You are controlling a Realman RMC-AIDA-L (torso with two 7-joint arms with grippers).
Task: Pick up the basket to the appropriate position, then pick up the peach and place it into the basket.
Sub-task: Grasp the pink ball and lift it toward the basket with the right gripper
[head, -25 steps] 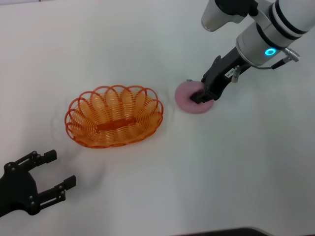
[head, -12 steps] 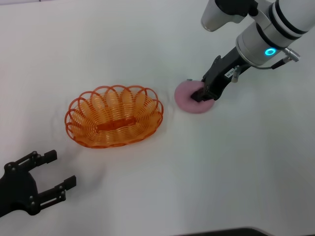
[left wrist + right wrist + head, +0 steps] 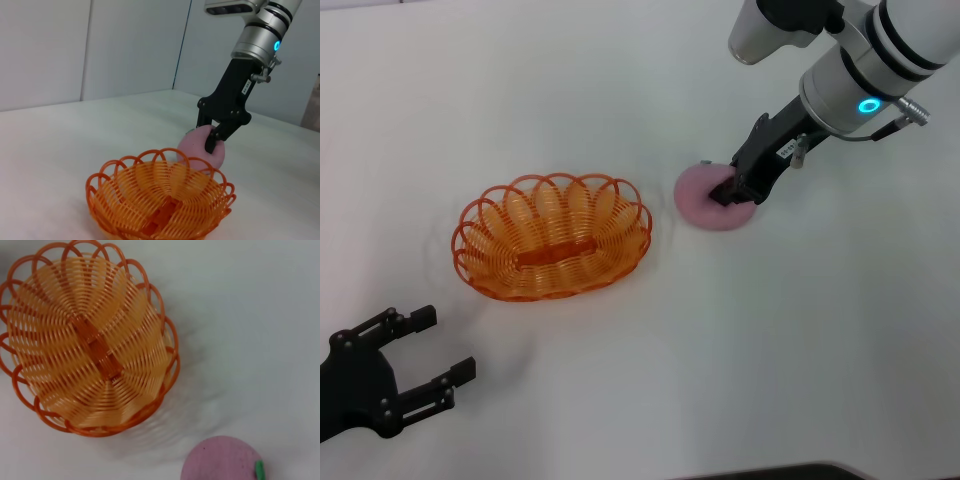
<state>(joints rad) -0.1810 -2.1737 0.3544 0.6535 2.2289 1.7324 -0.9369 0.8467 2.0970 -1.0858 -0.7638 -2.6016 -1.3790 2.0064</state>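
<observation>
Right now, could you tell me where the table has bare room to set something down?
Bare table lies behind the basket, and in front of it, between the open left tool and the right edge. The strip between basket and peach is narrow. It is crowded at the peach, where the right tool is shut on it.

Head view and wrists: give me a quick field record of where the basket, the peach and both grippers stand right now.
basket: upright on the white table, empty, touched by neither gripper
peach: on the table, to the basket's right, apart from it
right gripper: down on the peach, fingers closed around it
left gripper: open, low near the table's front edge, clear of the basket
stage: basket placed, peach gripped, not yet lifted
</observation>
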